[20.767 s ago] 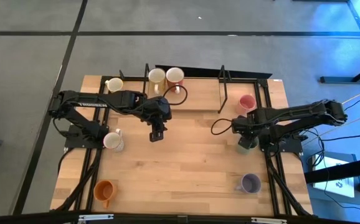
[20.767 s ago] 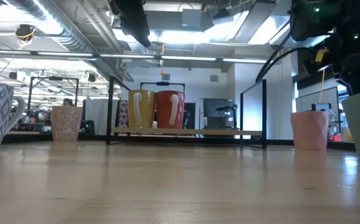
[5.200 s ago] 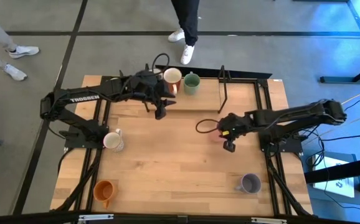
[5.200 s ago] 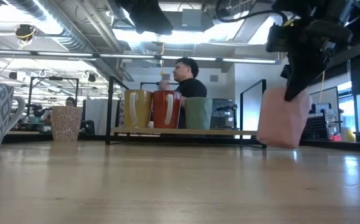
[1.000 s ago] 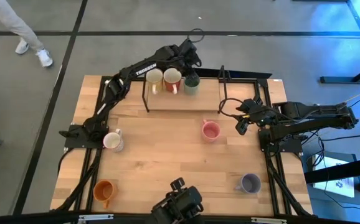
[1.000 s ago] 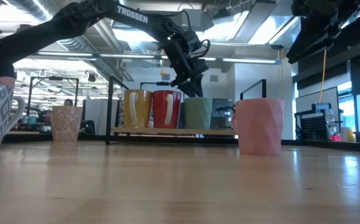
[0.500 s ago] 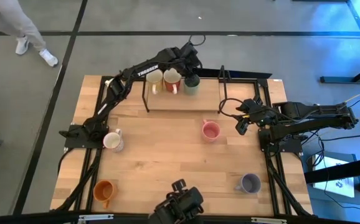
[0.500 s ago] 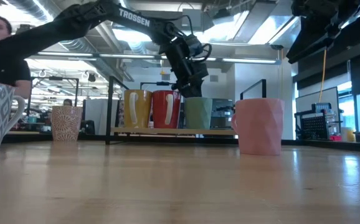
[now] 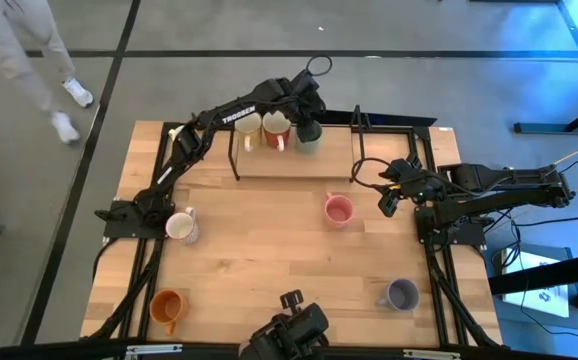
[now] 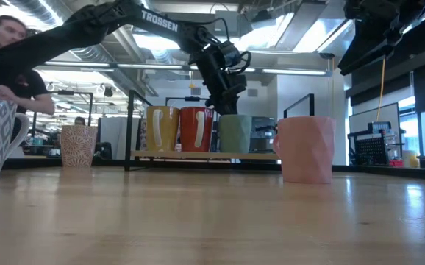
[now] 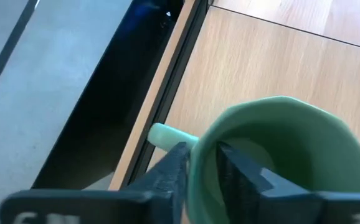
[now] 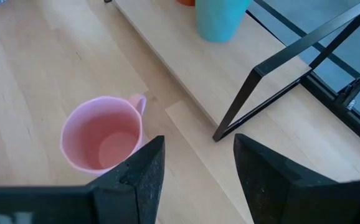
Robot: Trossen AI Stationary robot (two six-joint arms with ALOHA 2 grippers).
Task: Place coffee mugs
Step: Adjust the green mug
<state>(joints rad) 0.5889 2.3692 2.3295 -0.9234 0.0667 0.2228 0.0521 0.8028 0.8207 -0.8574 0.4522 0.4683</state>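
You've got a wooden bench point(image 9: 269, 260) with a black-framed raised shelf point(image 9: 299, 162) along its far edge, a person point(image 9: 29, 50) walking the grey floor point(image 9: 449, 80) beyond the far-left corner.

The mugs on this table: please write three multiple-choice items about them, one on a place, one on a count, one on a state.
1. Where is the green mug?
A. on the raised shelf at the back
B. at the front edge of the table
C. beside the orange mug

2. How many mugs stand in a row on the shelf?
A. one
B. three
C. five

3. How does the left gripper stand on the green mug?
A. far above it
B. with its fingers on either side of the rim
C. around the handle

Answers: 1 A, the high view shows it on the shelf beside the red mug. 2 B, yellow mug, red and green stand together in the low view. 3 B, the left wrist view shows one finger inside and one outside the rim.
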